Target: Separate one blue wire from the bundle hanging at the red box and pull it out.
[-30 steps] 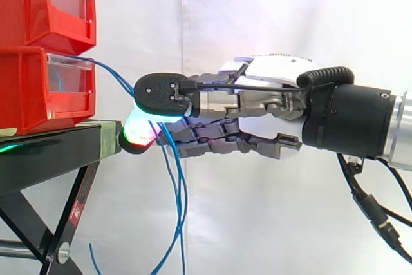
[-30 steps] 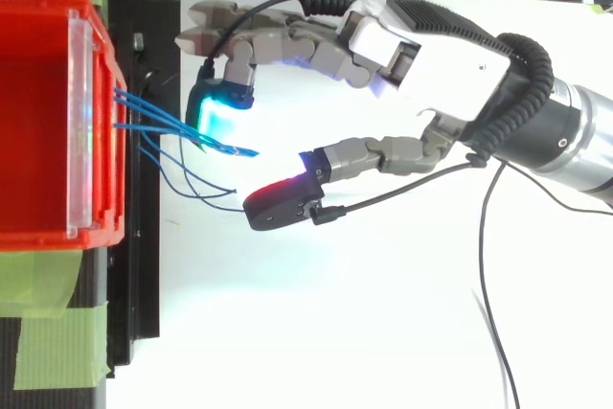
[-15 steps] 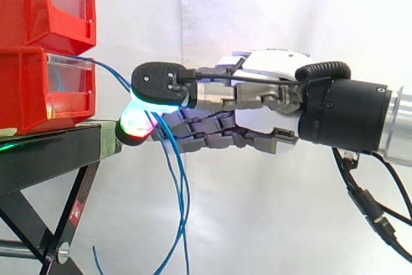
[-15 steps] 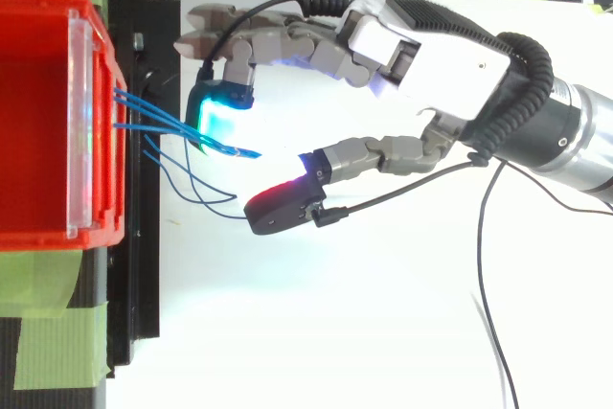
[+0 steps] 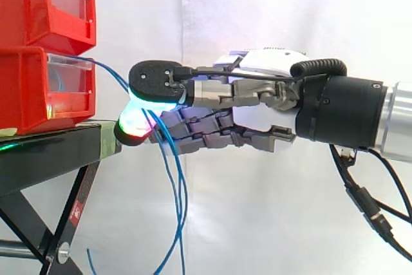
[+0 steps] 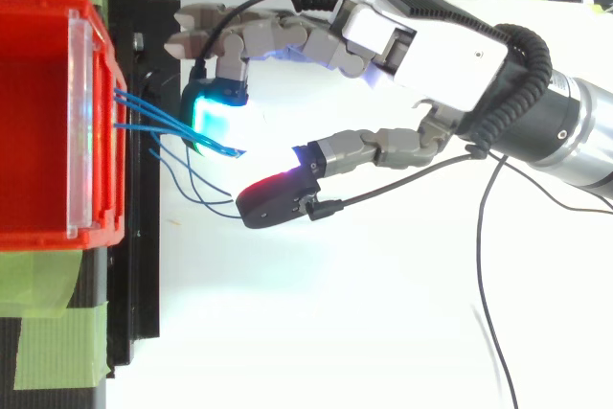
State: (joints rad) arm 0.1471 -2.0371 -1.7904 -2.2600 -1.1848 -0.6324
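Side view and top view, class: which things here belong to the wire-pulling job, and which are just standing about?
Belonging to the job:
- blue wires
- lower red box, where they hang
- hand, reaching in at the wires

Just standing about:
- upper red bin
- black stand
- green tape
- white curtain

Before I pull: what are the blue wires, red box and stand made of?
Blue wires: thin, flexible, probably plastic-insulated; they hang in loose curves. Red box: likely moulded plastic, glossy, with a clear front panel. Stand: black, apparently metal, judging by its straight struts and bolt.
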